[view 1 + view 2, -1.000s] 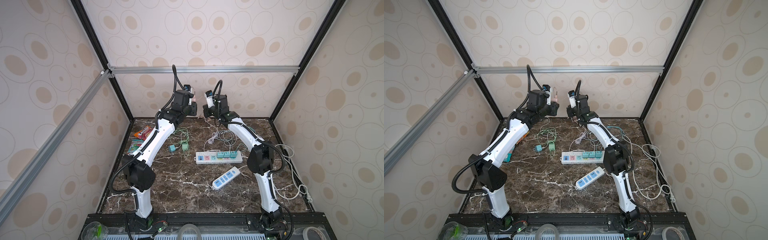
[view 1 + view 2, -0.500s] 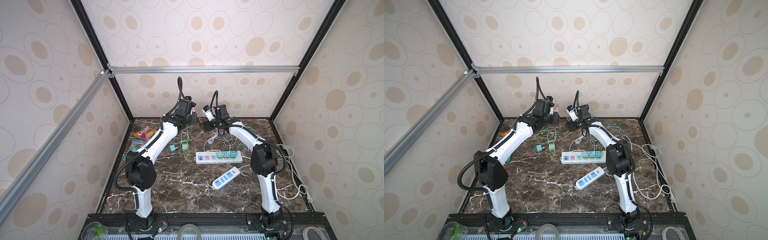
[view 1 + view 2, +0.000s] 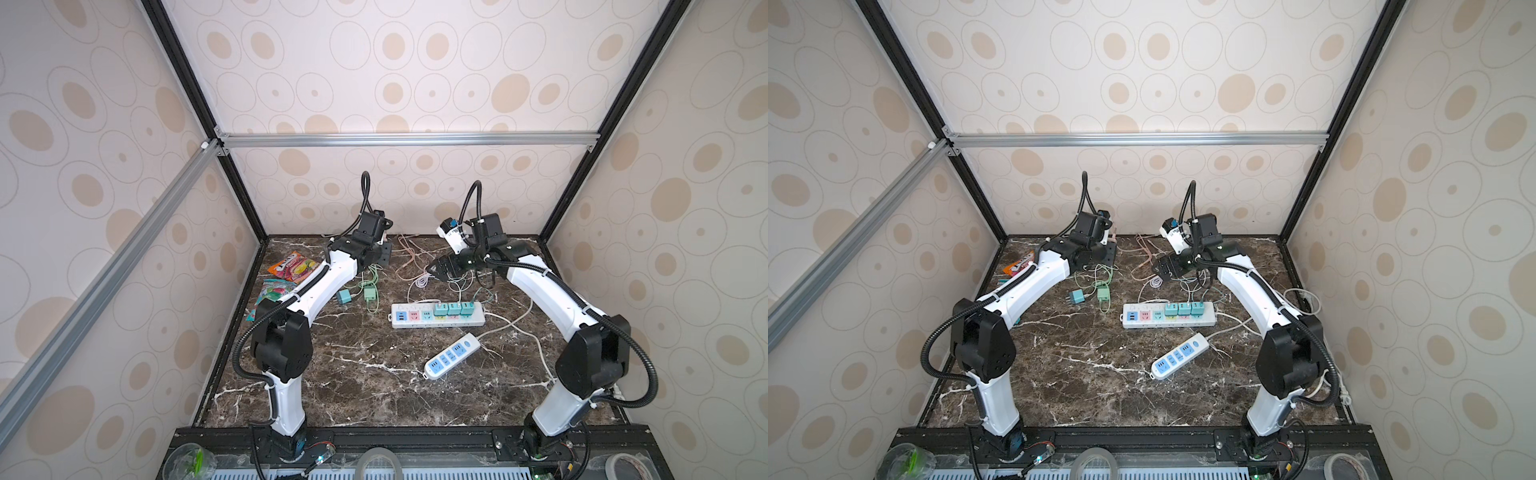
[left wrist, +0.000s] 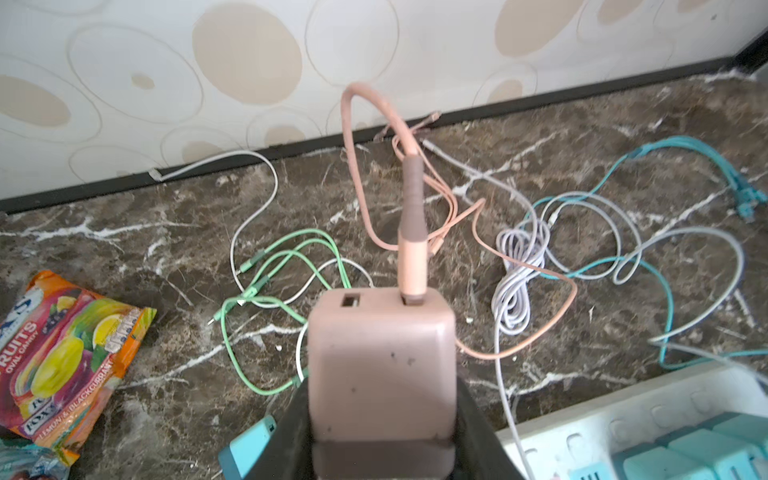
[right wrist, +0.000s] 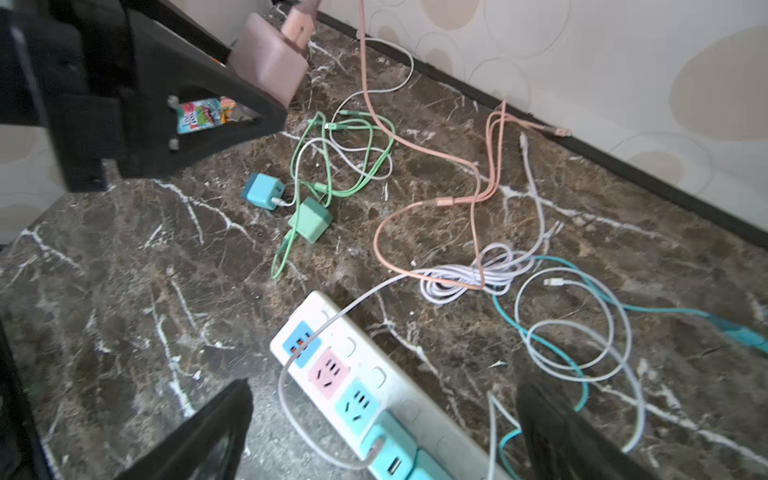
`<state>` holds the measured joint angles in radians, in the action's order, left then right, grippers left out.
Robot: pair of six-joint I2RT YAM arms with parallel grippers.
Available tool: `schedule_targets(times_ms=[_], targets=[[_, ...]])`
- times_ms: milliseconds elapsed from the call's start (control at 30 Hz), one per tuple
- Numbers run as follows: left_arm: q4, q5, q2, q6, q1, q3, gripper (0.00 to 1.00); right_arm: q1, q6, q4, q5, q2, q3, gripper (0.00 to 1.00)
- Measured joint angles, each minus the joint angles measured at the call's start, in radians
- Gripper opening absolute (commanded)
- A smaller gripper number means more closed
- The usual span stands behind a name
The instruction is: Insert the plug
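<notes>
The plug is a dusty-pink cube charger (image 4: 380, 357) with a pink cable (image 4: 411, 208) in one of its ports. My left gripper (image 4: 382, 390) is shut on its sides and holds it above the table at the back left (image 3: 384, 249). The right wrist view shows the plug (image 5: 270, 64) too. The white power strip (image 3: 482, 320) lies mid-table, with blue, pink and teal sockets bare and three teal plugs (image 3: 453, 308) seated. My right gripper (image 5: 382, 432) hangs open over the strip's (image 5: 380, 372) socket end, nothing between its fingers (image 5: 199, 436).
A smaller white strip (image 3: 451, 357) lies nearer the front. Loose teal (image 3: 344, 296) and green (image 3: 370, 294) chargers sit left of the main strip. Tangled pink, white, green and teal cables (image 5: 469, 274) cover the back. Candy bags (image 3: 293, 266) lie by the left wall.
Both arms have come down from their raised pose at the back toward the table. The right gripper went from shut to wide open. The left still holds the plug.
</notes>
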<state>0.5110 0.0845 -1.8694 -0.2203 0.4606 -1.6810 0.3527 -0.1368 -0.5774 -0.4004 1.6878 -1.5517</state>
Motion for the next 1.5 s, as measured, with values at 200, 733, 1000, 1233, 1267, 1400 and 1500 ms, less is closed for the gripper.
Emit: schedule_targets(times_ms=[200, 733, 1000, 1233, 1267, 1400, 1500], targets=[[-0.039, -0.048, 0.129, 0.105, 0.000, 0.225, 0.00, 0.002, 0.069, -0.061, -0.132, -0.018, 0.036, 0.97], [-0.216, -0.049, 0.206, 0.172, -0.008, 0.327, 0.00, 0.174, 0.176, -0.097, -0.225, -0.013, 0.109, 0.58], [-0.292, -0.158, 0.285, 0.281, -0.009, 0.472, 0.00, 0.214, 0.213, -0.066, -0.261, 0.101, 0.048, 0.61], [-0.486, -0.252, 0.398, 0.484, -0.003, 0.672, 0.00, 0.192, 0.267, -0.076, -0.279, 0.156, -0.129, 0.62], [-0.527, -0.259, 0.418, 0.516, 0.003, 0.708, 0.00, 0.187, 0.275, -0.073, -0.287, 0.159, -0.141, 0.63], [-0.640, -0.262, 0.456, 0.620, 0.032, 0.784, 0.00, 0.169, 0.301, -0.066, -0.346, 0.185, -0.156, 0.64], [-0.689, -0.262, 0.456, 0.665, 0.049, 0.791, 0.00, 0.171, 0.308, -0.067, -0.380, 0.214, -0.156, 0.64]])
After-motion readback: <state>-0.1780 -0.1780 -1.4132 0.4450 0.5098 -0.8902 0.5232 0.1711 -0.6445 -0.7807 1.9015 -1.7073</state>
